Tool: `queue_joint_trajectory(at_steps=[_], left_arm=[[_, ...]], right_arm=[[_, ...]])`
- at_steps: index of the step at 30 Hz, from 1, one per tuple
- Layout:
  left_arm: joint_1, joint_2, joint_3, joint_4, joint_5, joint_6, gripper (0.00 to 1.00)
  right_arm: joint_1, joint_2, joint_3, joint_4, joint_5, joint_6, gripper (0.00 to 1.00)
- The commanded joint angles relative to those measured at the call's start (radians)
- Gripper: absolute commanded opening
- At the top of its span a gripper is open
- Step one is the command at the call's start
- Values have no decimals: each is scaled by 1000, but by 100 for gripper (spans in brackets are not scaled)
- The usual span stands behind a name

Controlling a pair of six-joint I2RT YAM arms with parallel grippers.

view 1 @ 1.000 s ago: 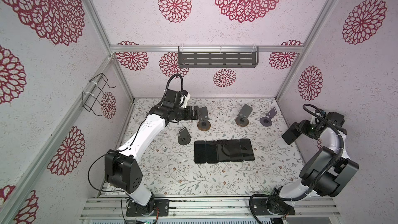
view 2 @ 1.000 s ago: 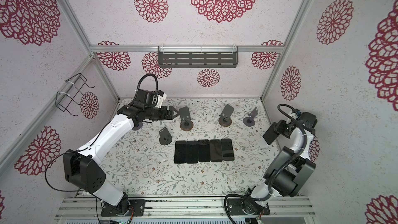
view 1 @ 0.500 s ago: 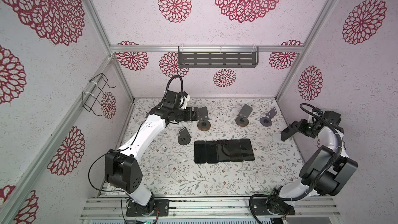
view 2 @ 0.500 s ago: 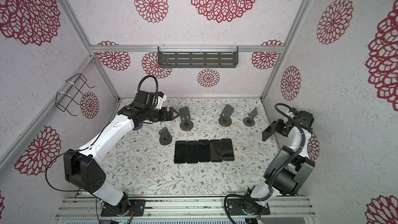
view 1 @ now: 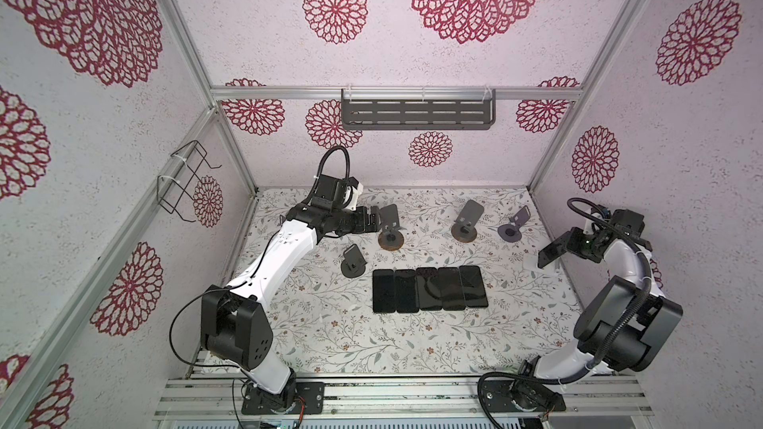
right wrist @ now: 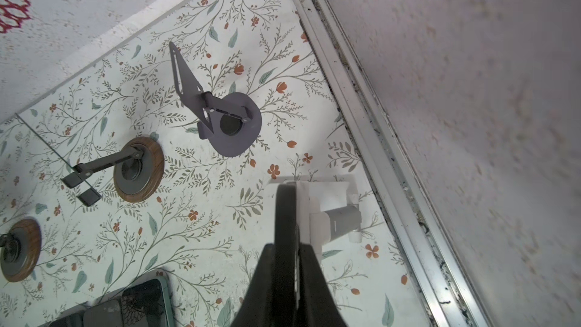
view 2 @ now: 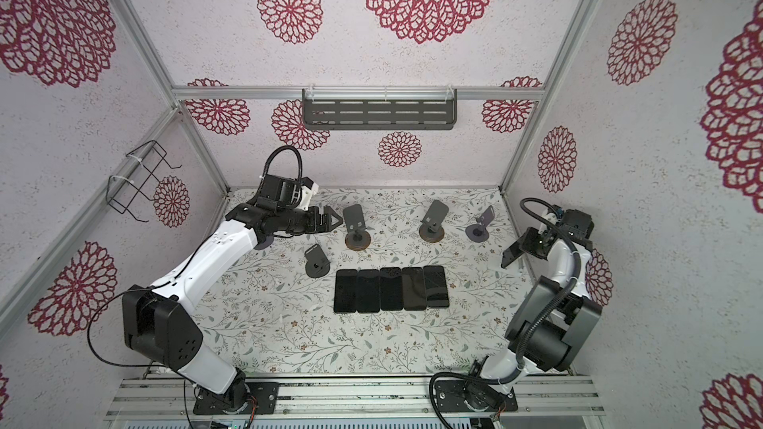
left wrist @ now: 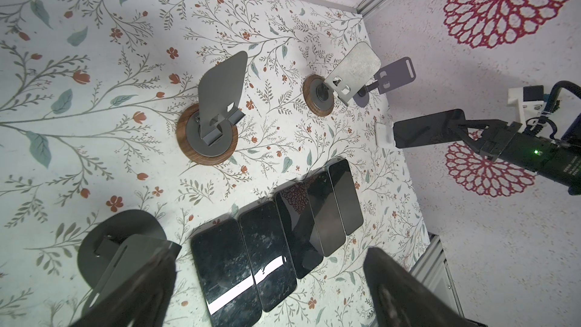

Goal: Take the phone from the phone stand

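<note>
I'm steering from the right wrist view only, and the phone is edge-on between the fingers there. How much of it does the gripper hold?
Observer: The left wrist view shows it broadside: the right gripper clamps one short end of the phone, whose other end is by the white stand.
Operator: Where is the other arm?
Observer: In both top views the left gripper hovers open beside a wood-based stand at the back, well apart from yours.
Operator: How many are already laid flat? I see only a corner.
Observer: Five phones, side by side in one row.
</note>
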Motion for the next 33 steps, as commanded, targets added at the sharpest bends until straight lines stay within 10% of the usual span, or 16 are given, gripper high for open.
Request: queue_joint_trajectory(at_steps=[1, 33], left_arm=[[10, -33, -9, 29, 10, 4, 97], [1, -70, -50, 79, 39, 12, 99]], right_arm=[[14, -2, 31, -36, 32, -1, 12], [126, -202, 130, -247, 6, 27, 0]])
